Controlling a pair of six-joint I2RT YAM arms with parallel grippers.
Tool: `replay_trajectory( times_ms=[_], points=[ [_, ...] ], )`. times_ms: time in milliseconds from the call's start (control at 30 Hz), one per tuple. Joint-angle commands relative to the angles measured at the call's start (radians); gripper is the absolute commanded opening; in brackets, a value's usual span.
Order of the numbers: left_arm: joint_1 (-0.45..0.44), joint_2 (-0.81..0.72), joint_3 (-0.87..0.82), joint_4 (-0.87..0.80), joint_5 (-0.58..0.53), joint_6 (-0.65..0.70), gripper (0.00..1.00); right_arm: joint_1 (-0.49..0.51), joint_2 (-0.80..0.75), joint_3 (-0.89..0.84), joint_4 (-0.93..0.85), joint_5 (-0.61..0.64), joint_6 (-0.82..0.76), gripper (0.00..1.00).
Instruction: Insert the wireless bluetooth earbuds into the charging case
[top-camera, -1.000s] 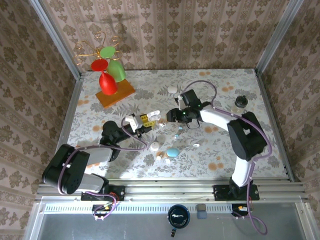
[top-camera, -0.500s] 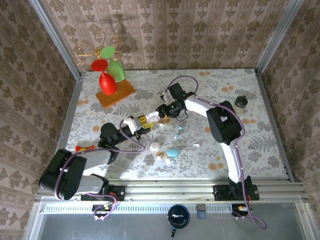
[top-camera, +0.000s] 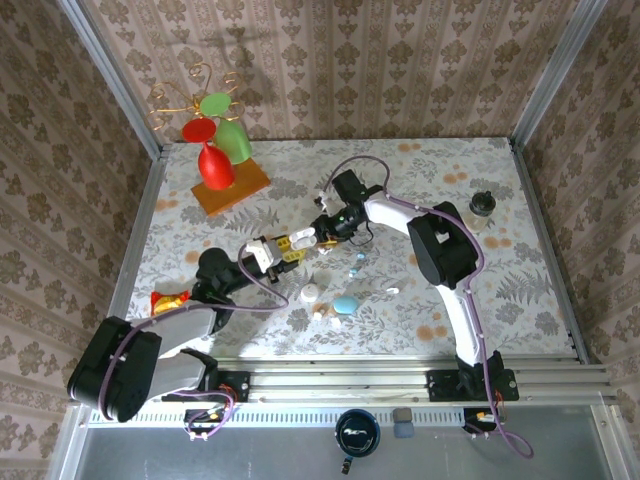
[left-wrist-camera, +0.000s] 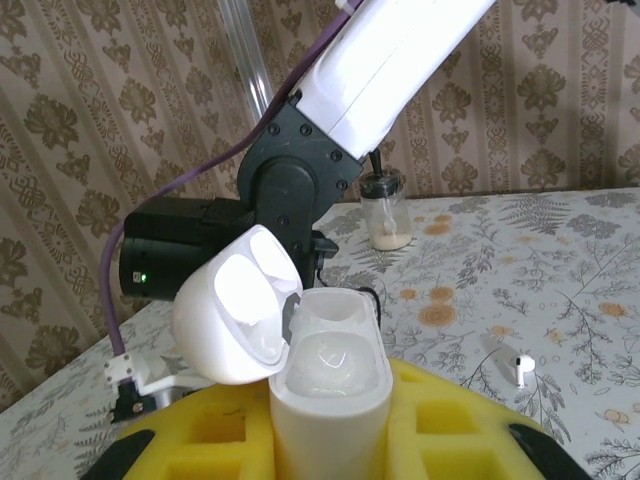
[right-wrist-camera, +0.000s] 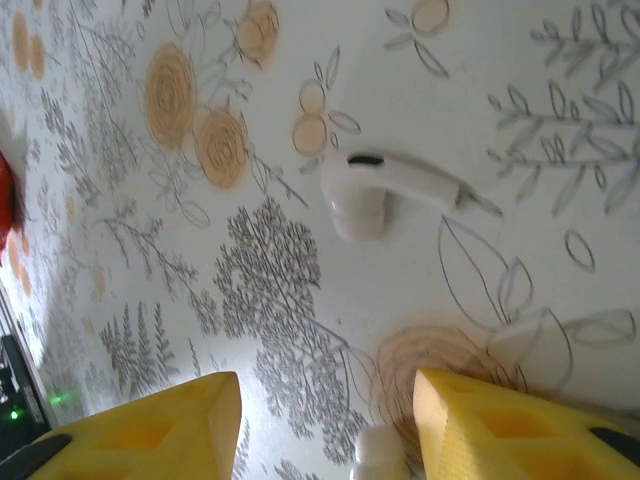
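Observation:
My left gripper (left-wrist-camera: 330, 425) is shut on a white charging case (left-wrist-camera: 330, 385), held upright between the yellow pads with its lid (left-wrist-camera: 232, 310) hinged open and both wells empty. In the top view that case (top-camera: 303, 237) sits mid-table, and my right gripper (top-camera: 325, 226) hovers just to its right. The right gripper (right-wrist-camera: 325, 400) is open above the floral table, and one white earbud (right-wrist-camera: 385, 188) lies ahead of its pads. A small white bit (right-wrist-camera: 380, 455) shows low between the jaws, beside the right pad. Another white earbud (left-wrist-camera: 520, 368) (top-camera: 392, 291) lies on the table, with teal bits (top-camera: 354, 265) nearby.
A blue pebble-like case (top-camera: 345, 303) and a white one (top-camera: 310, 293) lie near the front. A small jar (top-camera: 482, 204) stands at the right. Red and green glasses on a wooden board (top-camera: 232, 188) stand at the back left.
The right arm has swung left across the table to the held case, and its jaws have narrowed a little. The left gripper has kept its hold on the case.

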Motion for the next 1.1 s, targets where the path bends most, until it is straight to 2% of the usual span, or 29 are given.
replay_trajectory(
  times_ms=[0,200,367,733,1067],
  points=[
    [0.005,-0.018,-0.010,-0.023,-0.018,0.033,0.00,0.012,-0.053,-0.046,-0.068,-0.036,-0.030,0.48],
    [0.006,-0.016,-0.018,-0.020,-0.021,0.036,0.00,0.017,-0.088,-0.106,-0.073,-0.025,-0.042,0.42],
    [0.006,-0.013,-0.019,-0.019,-0.018,0.037,0.00,0.028,-0.072,-0.085,-0.119,0.034,-0.055,0.34],
    [0.005,-0.030,-0.037,-0.010,-0.022,0.037,0.00,0.067,-0.051,-0.037,-0.211,0.159,-0.113,0.28],
    [0.005,-0.037,-0.048,-0.012,-0.025,0.043,0.00,0.064,-0.144,-0.090,-0.123,0.296,-0.055,0.13]
  ],
)
